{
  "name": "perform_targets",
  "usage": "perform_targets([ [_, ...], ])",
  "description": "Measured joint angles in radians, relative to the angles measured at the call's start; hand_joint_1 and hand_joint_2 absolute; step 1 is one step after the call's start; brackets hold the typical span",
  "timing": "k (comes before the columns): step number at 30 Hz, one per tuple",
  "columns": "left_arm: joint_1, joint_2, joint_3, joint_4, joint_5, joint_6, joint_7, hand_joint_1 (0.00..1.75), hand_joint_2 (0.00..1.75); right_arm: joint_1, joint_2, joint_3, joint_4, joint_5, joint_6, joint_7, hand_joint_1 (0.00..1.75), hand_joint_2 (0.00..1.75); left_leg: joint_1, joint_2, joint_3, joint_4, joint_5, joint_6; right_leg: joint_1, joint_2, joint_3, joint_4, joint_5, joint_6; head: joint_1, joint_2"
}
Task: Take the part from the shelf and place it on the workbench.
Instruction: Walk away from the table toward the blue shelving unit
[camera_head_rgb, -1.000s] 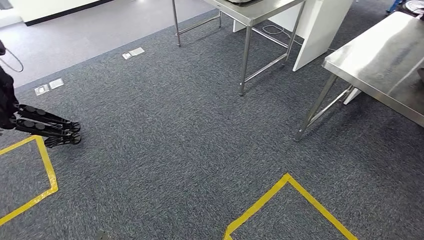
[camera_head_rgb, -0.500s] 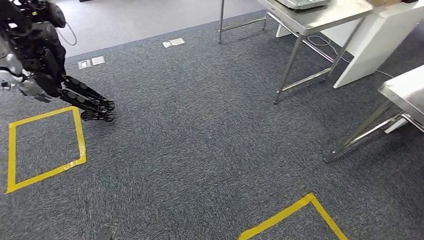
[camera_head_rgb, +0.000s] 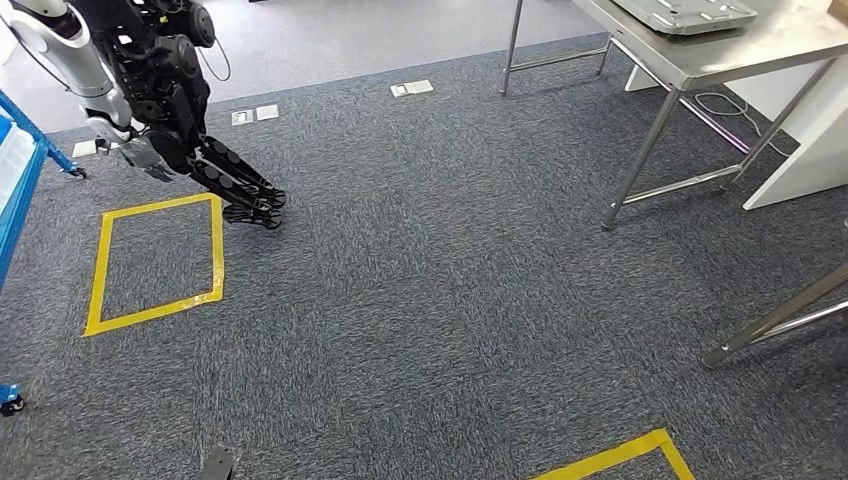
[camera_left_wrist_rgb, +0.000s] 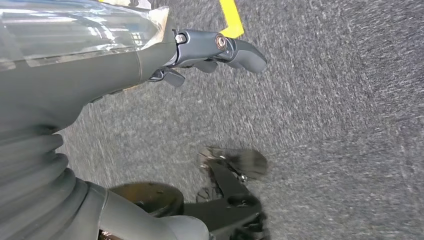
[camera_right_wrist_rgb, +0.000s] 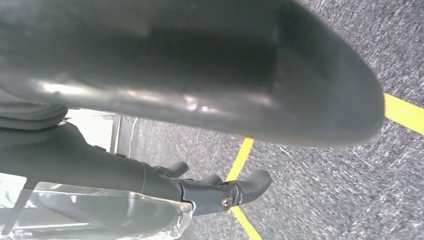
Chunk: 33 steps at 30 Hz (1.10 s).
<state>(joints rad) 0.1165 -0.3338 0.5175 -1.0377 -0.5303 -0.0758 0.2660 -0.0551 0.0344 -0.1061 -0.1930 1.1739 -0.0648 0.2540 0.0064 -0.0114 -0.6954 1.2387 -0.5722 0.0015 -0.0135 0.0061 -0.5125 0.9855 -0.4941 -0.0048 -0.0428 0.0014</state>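
In the head view another robot stands at about 10 o'clock on the grey carpet, with a silver arm and black legs. The left wrist view is motion-blurred. In the right wrist view the right hand (camera_right_wrist_rgb: 215, 192) has loosely extended fingers and nothing visible between them, though a large blurred dark shape close to the lens hides part of the palm. The blue shelf (camera_head_rgb: 30, 135) is cut off at the 9 o'clock edge, so I cannot tell where the part is. The steel workbench (camera_head_rgb: 740, 50) stands at 1 o'clock, its top cropped. A yellow tape square (camera_head_rgb: 97, 270) lies just below the other robot.
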Motion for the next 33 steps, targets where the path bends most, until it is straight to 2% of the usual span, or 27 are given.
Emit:
perform_targets([
  [1, 0.0, 0.001, -0.005, 0.001, 0.004, 0.002, 0.001, 0.0, 1.75, 0.001, -0.001, -0.003, 0.0, -0.002, -0.001, 0.0, 0.0, 0.0, 0.003, 0.005, -0.023, 0.046, -0.014, -0.003, 0.001, -0.007, 0.0, 0.0, -0.001, -0.001, 0.0, 0.0],
  [2, 0.002, 0.002, -0.009, 0.002, 0.006, 0.004, 0.002, 0.0, 1.75, 0.0, -0.001, -0.006, 0.0, -0.004, -0.002, 0.0, 0.0, 0.0, 0.006, 0.007, -0.027, 0.055, -0.007, -0.006, 0.001, -0.013, 0.0, 0.0, -0.001, -0.001, 0.0, 0.0],
  [3, 0.004, 0.003, -0.013, 0.003, 0.007, 0.005, 0.002, 0.0, 1.75, -0.001, -0.002, -0.009, 0.0, -0.003, -0.002, 0.0, 0.0, 0.0, 0.008, 0.008, -0.01, 0.021, 0.018, -0.006, 0.001, -0.017, 0.001, 0.0, -0.001, 0.0, 0.0, 0.0],
  [5, 0.004, 0.007, -0.021, 0.004, 0.01, 0.008, 0.002, 0.0, 1.75, -0.003, -0.001, -0.013, 0.0, 0.001, 0.001, -0.001, 0.0, 0.0, 0.011, 0.015, 0.067, -0.12, 0.083, -0.004, 0.002, -0.022, 0.004, 0.0, -0.003, 0.003, -0.001, 0.0],
  [6, 0.003, 0.008, -0.026, 0.004, 0.012, 0.011, 0.003, 0.0, 1.75, -0.004, -0.001, -0.014, 0.0, 0.004, 0.002, -0.001, 0.0, 0.0, 0.01, 0.017, 0.099, -0.18, 0.103, 0.0, 0.004, -0.023, 0.005, 0.001, -0.006, 0.007, 0.0, 0.0],
  [7, 0.001, 0.01, -0.031, 0.004, 0.013, 0.013, 0.004, 0.0, 1.75, -0.005, -0.001, -0.015, 0.0, 0.007, 0.004, -0.001, 0.0, 0.0, 0.008, 0.018, 0.118, -0.217, 0.113, 0.004, 0.008, -0.025, 0.003, 0.003, -0.01, 0.009, 0.0, 0.0],
  [8, 0.0, 0.01, -0.036, 0.005, 0.014, 0.015, 0.005, 0.0, 1.75, -0.005, -0.001, -0.015, 0.0, 0.009, 0.004, -0.001, 0.0, 0.0, 0.006, 0.018, 0.124, -0.231, 0.113, 0.007, 0.011, -0.025, 0.001, 0.004, -0.013, 0.009, 0.001, 0.0],
  [11, 0.0, 0.013, -0.049, 0.01, 0.019, 0.022, 0.008, 0.0, 1.75, -0.005, -0.002, -0.016, 0.0, 0.011, 0.004, -0.001, 0.0, 0.0, -0.002, 0.014, 0.124, -0.232, 0.116, 0.011, 0.009, -0.026, -0.002, 0.006, -0.016, 0.007, 0.002, 0.0],
  [15, -0.009, 0.021, -0.079, 0.028, 0.03, 0.049, 0.009, 0.0, 1.75, -0.004, 0.0, -0.026, 0.0, 0.004, 0.0, -0.004, 0.0, 0.0, -0.011, 0.013, 0.123, -0.229, 0.114, 0.021, 0.001, -0.027, -0.002, 0.005, -0.014, 0.015, 0.002, 0.0],
  [19, -0.034, 0.026, -0.124, 0.068, 0.032, 0.091, 0.009, 0.0, 1.75, -0.001, 0.0, -0.048, 0.0, -0.014, -0.007, -0.004, 0.0, 0.0, -0.014, 0.013, 0.122, -0.227, 0.112, 0.025, -0.002, -0.027, -0.002, 0.005, -0.014, 0.024, 0.002, 0.0],
  [23, -0.064, 0.028, -0.172, 0.115, 0.028, 0.135, 0.008, 0.0, 1.75, 0.001, 0.001, -0.073, 0.0, -0.036, -0.004, 0.011, 0.0, 0.0, -0.014, 0.013, 0.122, -0.226, 0.112, 0.026, -0.003, -0.027, -0.003, 0.005, -0.014, 0.025, 0.001, 0.0],
  [29, -0.158, 0.033, -0.299, 0.249, 0.026, 0.213, -0.006, 0.0, 1.75, 0.004, 0.025, -0.133, 0.0, -0.085, -0.013, 0.049, 0.0, 0.0, -0.012, 0.012, 0.122, -0.225, 0.112, 0.026, -0.003, -0.027, -0.004, 0.007, -0.013, 0.024, 0.001, 0.0],
  [33, -0.222, 0.047, -0.404, 0.353, 0.039, 0.197, -0.042, 0.0, 1.75, 0.008, 0.045, -0.183, 0.0, -0.118, -0.034, 0.079, 0.0, 0.0, -0.012, 0.013, 0.122, -0.225, 0.113, 0.026, -0.003, -0.027, 0.0, 0.01, -0.013, 0.024, 0.001, 0.0],
])
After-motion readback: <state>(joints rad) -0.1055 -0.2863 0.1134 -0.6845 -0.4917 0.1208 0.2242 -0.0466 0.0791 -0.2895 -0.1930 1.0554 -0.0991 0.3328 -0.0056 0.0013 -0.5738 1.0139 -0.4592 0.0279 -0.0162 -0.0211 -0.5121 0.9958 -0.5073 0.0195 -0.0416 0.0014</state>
